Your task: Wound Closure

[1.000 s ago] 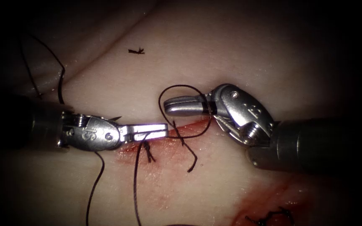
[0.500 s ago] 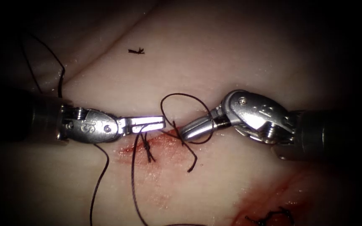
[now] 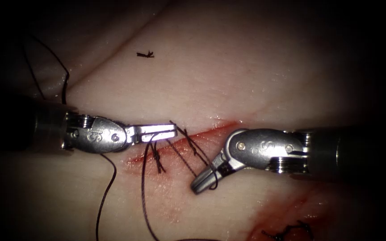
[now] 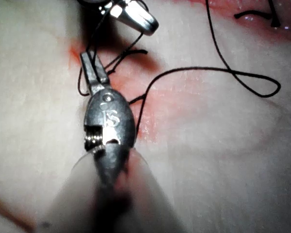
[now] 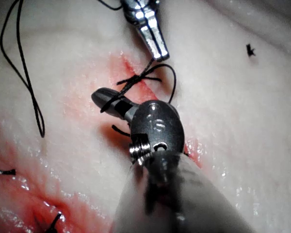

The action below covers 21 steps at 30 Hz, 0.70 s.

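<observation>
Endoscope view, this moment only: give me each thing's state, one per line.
Left claw: shut on the thread, over the cut.
Right claw: shut, thread looped around it, below the cut.
Thread: strands crossing the cut, a long tail trailing down.
Cut: red, wet, with a knot by the left claw.
Cut end of thread: loose on the tissue.

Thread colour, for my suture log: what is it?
Black thread, clearest in the endoscope view.

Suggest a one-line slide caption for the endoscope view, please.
Left hand grips thread at the cut; thread loops around the right hand on the tissue.
</observation>
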Available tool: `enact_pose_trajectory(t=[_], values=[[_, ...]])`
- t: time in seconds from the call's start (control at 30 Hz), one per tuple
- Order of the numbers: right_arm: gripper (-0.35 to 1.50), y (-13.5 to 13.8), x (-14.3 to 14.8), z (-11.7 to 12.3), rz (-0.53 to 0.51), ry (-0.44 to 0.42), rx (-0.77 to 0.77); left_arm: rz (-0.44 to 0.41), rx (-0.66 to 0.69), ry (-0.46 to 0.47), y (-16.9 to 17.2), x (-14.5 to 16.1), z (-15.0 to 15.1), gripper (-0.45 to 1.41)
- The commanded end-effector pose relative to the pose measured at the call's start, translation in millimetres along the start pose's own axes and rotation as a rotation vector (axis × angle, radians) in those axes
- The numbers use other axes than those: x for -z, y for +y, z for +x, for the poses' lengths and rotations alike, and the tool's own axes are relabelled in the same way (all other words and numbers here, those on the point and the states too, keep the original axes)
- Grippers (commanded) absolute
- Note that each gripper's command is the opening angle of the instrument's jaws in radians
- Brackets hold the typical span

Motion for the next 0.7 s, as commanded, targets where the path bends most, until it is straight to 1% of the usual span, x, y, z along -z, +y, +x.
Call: enact_pose_trajectory(t=[0.03,0.1,0.17,0.23,0.33,0.4,0.5,0.6,0.7], values=[[-0.03,0.8,-0.8,0.2,-0.018,-0.034,0.036,-0.002,0.001,0.0,0.4,-0.6,-0.6,-0.45],[0.17,1.2,-0.8,0.4,-0.033,-0.087,0.068,0.0,0.001,-0.001,0.5,-0.8,-0.5,-0.45],[0.26,1.2,-1.0,0.3,-0.036,-0.136,0.086,0.002,0.002,-0.001,0.5,-0.9,-0.5,-0.45],[0.47,1.3,-1.5,0.2,-0.026,-0.195,0.09,0.004,0.003,-0.002,0.6,-1.0,-0.4,-0.45],[0.56,1.1,-2.3,0.0,-0.002,-0.274,0.101,0.005,0.005,-0.003,0.6,-1.1,-0.2,-0.45],[0.59,0.9,-2.8,-0.1,0.01,-0.323,0.101,0.004,0.007,-0.003,0.5,-1.1,-0.1,-0.45],[0.59,0.7,-3.0,-0.2,0.019,-0.357,0.102,0.004,0.011,-0.004,0.3,-1.0,0.3,-0.45],[0.52,0.4,-3.0,-0.1,0.024,-0.367,0.103,0.003,0.0,-0.006,0.0,-1.0,0.7,-0.45],[0.42,0.3,-3.1,-0.1,0.038,-0.414,0.103,0.008,-0.013,-0.013,-0.5,-0.9,1.5,-0.45]])
